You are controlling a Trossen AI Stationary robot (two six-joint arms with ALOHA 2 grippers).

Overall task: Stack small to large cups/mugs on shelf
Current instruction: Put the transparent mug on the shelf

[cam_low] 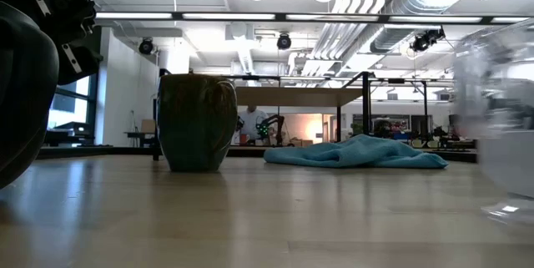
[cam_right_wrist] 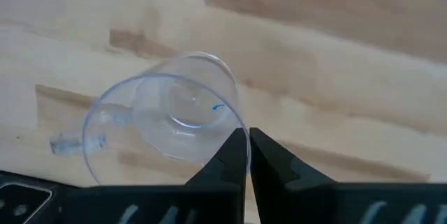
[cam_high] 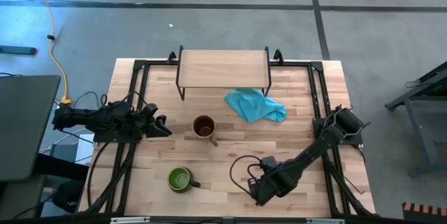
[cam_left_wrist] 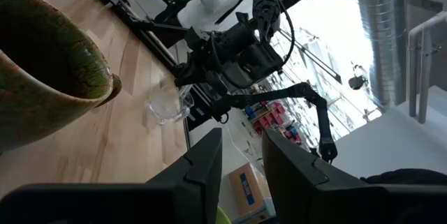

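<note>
Your right gripper (cam_right_wrist: 247, 155) pinched the glass cup (cam_right_wrist: 167, 123).
Its fingers closed on the rim, near the counter's (cam_high: 307, 98) front; your left gripper's (cam_left_wrist: 241, 155) fingers stood slightly apart, empty.

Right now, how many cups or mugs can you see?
3: tan-brown handled mug at table centre; dark mug with green inside near the front edge; small clear glass cup at the right gripper.

Crumpled teal cloth (cam_high: 255, 105) on the light-wood desk (cam_high: 307, 126), yellow cable (cam_high: 50, 15) across the grey floor (cam_high: 209, 25), dark monitor (cam_high: 24, 126) beside the desk
</note>
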